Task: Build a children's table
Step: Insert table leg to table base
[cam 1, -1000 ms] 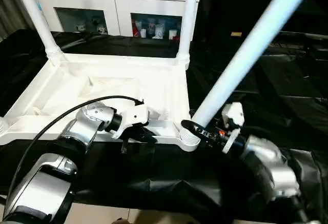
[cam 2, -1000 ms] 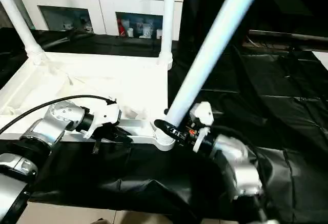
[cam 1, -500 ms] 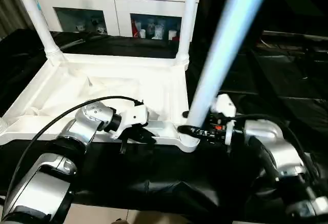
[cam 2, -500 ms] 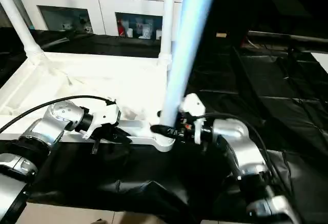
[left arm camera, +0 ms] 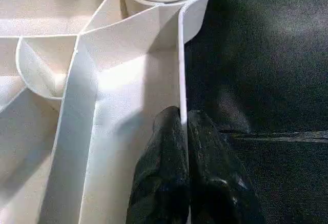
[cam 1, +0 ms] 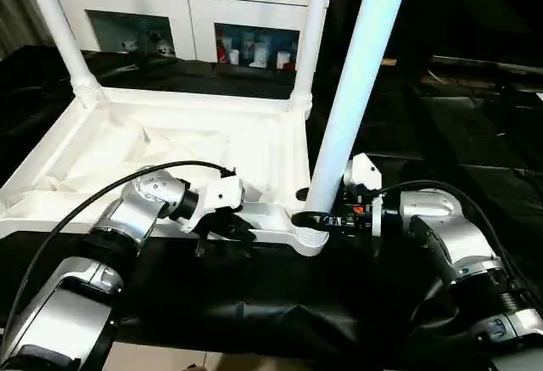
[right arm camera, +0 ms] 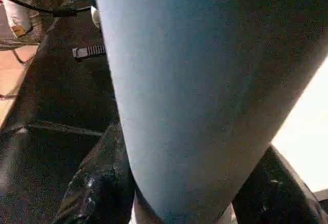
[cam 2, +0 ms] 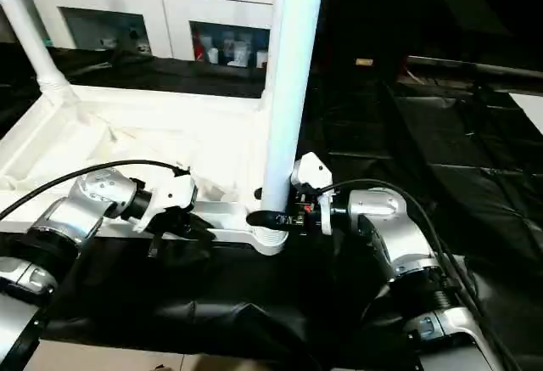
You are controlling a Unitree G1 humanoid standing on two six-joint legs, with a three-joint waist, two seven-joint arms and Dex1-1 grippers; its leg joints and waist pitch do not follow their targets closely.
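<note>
Third leg [cam 1: 361, 82] has gone from a hard lean toward upper right a second ago to near upright now, its base sitting in the near-right corner socket [cam 1: 310, 237] of the tabletop [cam 1: 170, 146], centre-bottom of the head views. Right end effector [cam 1: 316, 218] is clamped on the leg just above the socket, fingers wrapped around the tube; the right wrist view shows a finger [right arm camera: 97, 188] hugging either side of it. Left end effector [cam 1: 222, 228] hasn't moved: fingers together, pinched on the thin near rim wall of the top [left arm camera: 180, 70], lower centre-left, bracing it. Top lies upside down, ribs up, on the black-draped desk [cam 1: 475, 133], filling the left half of frame; two legs already stand in the far corners, one upper left [cam 1: 59, 27], one upper centre [cam 1: 312, 31]. My read: leg is now aligned with the socket, so next is push or twist home. Can't tell if it's fully seated. Near-left corner still looks empty.
</note>
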